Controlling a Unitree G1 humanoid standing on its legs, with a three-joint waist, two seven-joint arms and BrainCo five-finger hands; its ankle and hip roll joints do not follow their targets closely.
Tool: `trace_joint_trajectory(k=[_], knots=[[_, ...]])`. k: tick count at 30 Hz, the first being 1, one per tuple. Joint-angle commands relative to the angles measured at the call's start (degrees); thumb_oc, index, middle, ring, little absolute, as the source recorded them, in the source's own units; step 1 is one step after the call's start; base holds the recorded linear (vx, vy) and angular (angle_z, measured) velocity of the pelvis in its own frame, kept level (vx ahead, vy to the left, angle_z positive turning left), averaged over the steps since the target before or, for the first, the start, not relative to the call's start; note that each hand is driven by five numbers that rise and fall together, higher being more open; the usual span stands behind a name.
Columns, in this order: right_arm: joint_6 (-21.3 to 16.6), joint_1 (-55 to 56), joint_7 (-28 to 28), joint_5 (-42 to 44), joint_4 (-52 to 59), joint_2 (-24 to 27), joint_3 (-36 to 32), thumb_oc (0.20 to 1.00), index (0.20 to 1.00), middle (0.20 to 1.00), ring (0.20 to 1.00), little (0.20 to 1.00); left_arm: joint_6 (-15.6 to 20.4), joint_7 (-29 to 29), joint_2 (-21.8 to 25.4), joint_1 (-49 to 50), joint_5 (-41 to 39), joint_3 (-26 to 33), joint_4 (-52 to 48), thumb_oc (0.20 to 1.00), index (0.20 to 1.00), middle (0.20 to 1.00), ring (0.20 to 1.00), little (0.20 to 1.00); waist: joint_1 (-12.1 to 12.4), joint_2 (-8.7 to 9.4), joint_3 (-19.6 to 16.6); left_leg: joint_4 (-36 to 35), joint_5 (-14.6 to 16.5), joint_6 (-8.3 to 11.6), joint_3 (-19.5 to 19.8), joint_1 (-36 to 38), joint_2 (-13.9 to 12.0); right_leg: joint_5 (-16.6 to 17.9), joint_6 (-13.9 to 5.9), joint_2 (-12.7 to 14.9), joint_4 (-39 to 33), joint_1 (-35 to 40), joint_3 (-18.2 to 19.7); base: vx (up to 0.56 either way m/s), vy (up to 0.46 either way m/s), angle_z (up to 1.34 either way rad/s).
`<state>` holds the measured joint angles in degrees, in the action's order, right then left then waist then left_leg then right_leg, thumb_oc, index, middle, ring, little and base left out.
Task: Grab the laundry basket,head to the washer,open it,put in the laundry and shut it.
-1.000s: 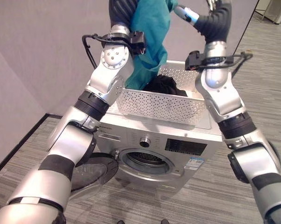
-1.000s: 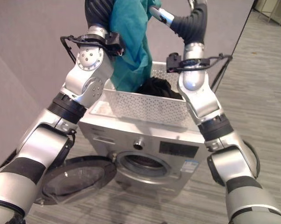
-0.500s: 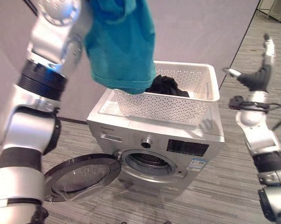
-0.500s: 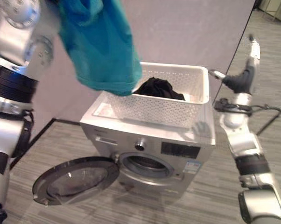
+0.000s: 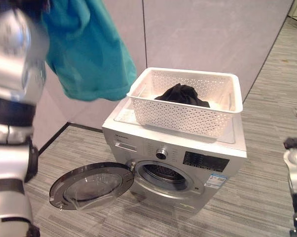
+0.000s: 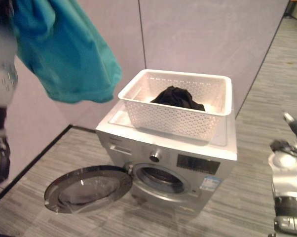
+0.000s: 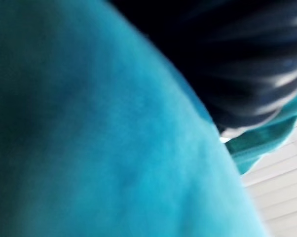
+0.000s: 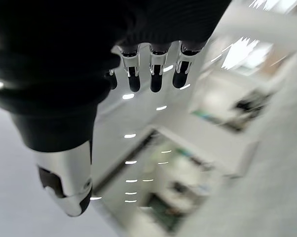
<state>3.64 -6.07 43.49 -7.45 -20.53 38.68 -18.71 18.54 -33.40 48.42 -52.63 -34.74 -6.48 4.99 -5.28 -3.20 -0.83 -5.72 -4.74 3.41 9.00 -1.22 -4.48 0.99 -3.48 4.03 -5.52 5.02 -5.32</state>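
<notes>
One washer [image 5: 178, 163] before you, its round door [image 5: 92, 185] swung open to the left. One white perforated laundry basket [image 5: 185, 111] sits on the washer's top, toward the back edge, with one black garment [image 5: 182, 94] heaped inside. One teal garment [image 5: 87, 54] hangs high at the left, up by your left arm; the left hand is holding it, its fingers buried in cloth, so how far they are closed can't be told. Your right hand [image 8: 64, 163] is empty, fingers straight.
</notes>
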Motion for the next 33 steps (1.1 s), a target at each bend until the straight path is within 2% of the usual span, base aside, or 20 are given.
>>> trace_joint_trajectory(k=[1, 2, 4, 5, 8, 9, 10, 11, 13, 16, 17, 18, 21, 23, 25, 27, 33], knots=[[-0.1, 2.6, 1.2, -0.8, 0.0, -0.5, -4.2, 1.0, 1.0, 1.0, 1.0, 1.0, 1.0, 0.9, 0.1, 2.6, 2.3, 5.9, 0.6, 0.2, 0.2, 0.2, 0.2, 0.2, 2.6, 1.25, -1.0, 0.7, 10.7, -1.89, -3.2, 7.9, -1.2, -1.8, -2.45, 3.6, 0.5, -1.8, -1.5, 0.0, 0.0, 0.0], [0.7, 6.3, 1.8, -0.7, -0.6, -3.8, -5.2, 1.0, 1.0, 1.0, 1.0, 1.0, 1.3, 2.2, -2.3, 13.0, 0.9, 10.8, -4.5, 0.2, 0.2, 0.2, 0.2, 0.2, 2.7, 1.53, -0.7, 0.7, 10.8, -2.03, -3.1, 7.9, -1.2, -1.9, -2.28, 3.6, 0.5, -1.8, -1.4, 0.0, 0.0, 0.0], [1.2, 7.7, 1.8, -0.7, -1.3, -5.5, -5.4, 1.0, 1.0, 1.0, 1.0, 1.0, 1.3, 2.7, -4.2, 16.9, 0.4, 12.7, -6.4, 0.2, 0.2, 0.2, 0.2, 0.2, 2.8, 1.78, -0.3, 0.7, 10.6, -2.04, -3.1, 7.8, -1.2, -1.7, -2.17, 3.6, 0.5, -2.0, -1.4, 0.0, 0.0, 0.0], [1.9, 10.7, 2.4, -0.2, -4.9, -8.7, -5.6, 1.0, 1.0, 1.0, 1.0, 1.0, 1.3, 3.5, -8.5, 25.7, 0.1, 16.7, -10.2, 0.2, 0.2, 0.2, 0.2, 0.2, 3.0, 2.16, 0.1, 0.7, 10.8, -2.1, -3.1, 7.8, -1.1, -1.7, -1.97, 3.6, 0.5, -2.0, -1.3, 0.0, 0.0, 0.0], [1.3, 12.0, 2.5, 3.5, -13.7, -11.9, -3.3, 1.0, 1.0, 1.0, 1.0, 1.0, 1.2, 4.3, -14.2, 34.5, -0.4, 19.4, -13.9, 0.2, 0.2, 0.2, 0.2, 0.2, 3.4, 2.39, 0.7, 0.8, 11.1, -2.09, -3.1, 8.0, -1.3, -1.9, -1.74, 3.5, 0.5, -1.8, -1.1, 0.0, -0.003, 0.04], [1.0, 11.9, 2.6, 3.7, -14.1, -11.7, -3.0, 1.0, 1.0, 1.0, 1.0, 1.0, 1.1, 4.3, -14.4, 35.0, -0.4, 19.6, -14.2, 0.2, 0.2, 0.2, 0.2, 0.2, 3.3, 2.33, 0.6, 0.8, 11.1, -2.09, -3.2, 8.0, -1.3, -2.0, -1.74, 3.5, 0.5, -1.8, -1.1, -0.01, -0.002, 0.1], [0.4, 12.0, 1.8, 5.1, -17.3, -12.6, -1.7, 1.0, 1.0, 1.0, 1.0, 1.0, 1.4, 4.5, -16.3, 37.5, -1.0, 20.5, -15.0, 0.2, 0.2, 0.2, 0.2, 0.2, 3.4, 2.42, 0.8, 0.8, 11.2, -2.08, -3.3, 8.1, -1.3, -1.9, -1.65, 3.5, 0.5, -1.8, -1.0, -0.02, -0.004, 0.07], [-1.3, 11.9, -1.0, 10.0, -25.1, -15.9, 0.4, 1.0, 1.0, 1.0, 1.0, 1.0, 1.2, 5.6, -19.7, 41.2, -1.8, 20.8, -16.2, 0.2, 0.2, 0.2, 0.2, 0.2, 3.9, 2.68, 1.3, 0.8, 11.2, -2.04, -3.3, 8.1, -1.3, -1.9, -1.53, 3.4, 0.5, -1.7, -0.8, -0.02, -0.008, 0.03], [-3.0, 11.3, -2.4, 13.1, -29.2, -17.0, 1.5, 1.0, 1.0, 1.0, 1.0, 1.0, 0.9, 6.0, -21.3, 43.5, -1.8, 21.0, -17.4, 0.2, 0.2, 0.2, 0.2, 0.2, 4.0, 2.73, 1.4, 0.7, 11.3, -2.04, -3.4, 8.3, -1.3, -1.9, -1.48, 3.4, 0.5, -1.7, -0.7, -0.01, -0.009, -0.05], [-5.5, 9.6, -8.3, 18.3, -38.7, -21.0, 7.5, 1.0, 1.0, 1.0, 1.0, 1.0, -0.7, 9.6, -26.5, 53.1, 0.2, 18.9, -23.1, 0.2, 0.2, 0.2, 0.2, 0.2, 5.3, 2.96, 2.5, 0.8, 11.2, -2.08, -3.5, 8.4, -1.2, -1.8, -1.33, 3.4, 0.5, -1.5, -0.7, 0.0, 0.0, 0.0], [-5.7, 9.6, -8.3, 18.4, -38.9, -21.0, 7.7, 1.0, 1.0, 1.0, 1.0, 1.0, -0.8, 9.6, -26.5, 53.3, 0.3, 19.0, -23.3, 0.2, 0.2, 0.2, 0.2, 0.2, 5.3, 2.96, 2.4, 0.8, 11.3, -2.08, -3.6, 8.4, -1.2, -1.8, -1.34, 3.4, 0.5, -1.5, -0.6, -0.02, -0.008, -0.06], [-6.5, 9.6, -11.4, 19.2, -41.0, -22.9, 10.7, 1.0, 1.0, 1.0, 1.0, 1.0, -2.0, 12.0, -26.7, 57.6, 2.5, 17.4, -25.6, 0.2, 0.2, 0.2, 0.2, 0.2, 5.9, 2.87, 3.1, 0.9, 11.2, -2.12, -3.6, 8.4, -1.2, -1.8, -1.32, 3.4, 0.5, -1.5, -0.7, -0.02, -0.005, -0.04], [-7.3, 9.1, -13.1, 21.2, -43.1, -24.2, 12.2, 1.0, 1.0, 1.0, 1.0, 1.0, -3.1, 14.6, -26.1, 61.1, 2.8, 15.3, -27.0, 0.2, 0.2, 0.2, 0.2, 0.2, 6.3, 2.71, 3.5, 1.0, 11.2, -2.19, -3.5, 8.3, -1.2, -1.7, -1.33, 3.5, 0.5, -1.5, -0.7, -0.02, -0.006, 0.03], [-7.4, 7.4, -14.5, 21.5, -45.6, -25.7, 15.7, 1.0, 1.0, 1.0, 1.0, 1.0, -4.8, 18.5, -25.7, 64.7, 2.6, 10.2, -26.0, 0.2, 0.2, 0.2, 0.2, 0.2, 7.0, 2.22, 4.2, 1.1, 11.5, -2.26, -3.3, 8.5, -1.4, -2.1, -1.37, 3.4, 0.5, -1.0, -1.1, 0.0, -0.014, 0.05], [-7.4, 5.5, -15.6, 20.9, -46.3, -26.9, 19.0, 1.0, 1.0, 1.0, 1.0, 1.0, -5.9, 20.0, -25.9, 66.5, 2.3, 5.9, -21.6, 0.2, 0.2, 0.2, 0.2, 0.2, 7.4, 2.08, 5.0, 1.2, 11.2, -2.28, -3.0, 8.1, -1.3, -2.0, -1.36, 3.5, 0.5, -1.2, -1.3, -0.04, -0.014, 0.03], [-7.4, 4.7, -15.7, 20.9, -46.1, -27.2, 19.8, 1.0, 1.0, 1.0, 1.0, 1.0, -6.2, 20.4, -26.0, 67.5, 2.1, 4.9, -20.4, 0.2, 0.2, 0.2, 0.2, 0.2, 7.5, 2.01, 5.3, 1.2, 11.1, -2.29, -2.9, 7.9, -1.3, -2.0, -1.37, 3.6, 0.5, -1.3, -1.4, -0.01, -0.004, 0.02], [-8.5, 2.1, -17.9, 20.1, -42.8, -28.3, 25.7, 1.0, 1.0, 1.0, 1.0, 1.0, -8.9, 23.0, -27.3, 70.9, 5.5, -1.2, -3.3, 0.2, 0.2, 0.2, 0.2, 0.2, 8.3, 1.56, 7.1, 1.3, 10.3, -2.32, -2.8, 6.8, -1.2, -1.8, -1.44, 3.9, 0.5, -2.0, -1.7, -0.01, -0.003, 0.0]])
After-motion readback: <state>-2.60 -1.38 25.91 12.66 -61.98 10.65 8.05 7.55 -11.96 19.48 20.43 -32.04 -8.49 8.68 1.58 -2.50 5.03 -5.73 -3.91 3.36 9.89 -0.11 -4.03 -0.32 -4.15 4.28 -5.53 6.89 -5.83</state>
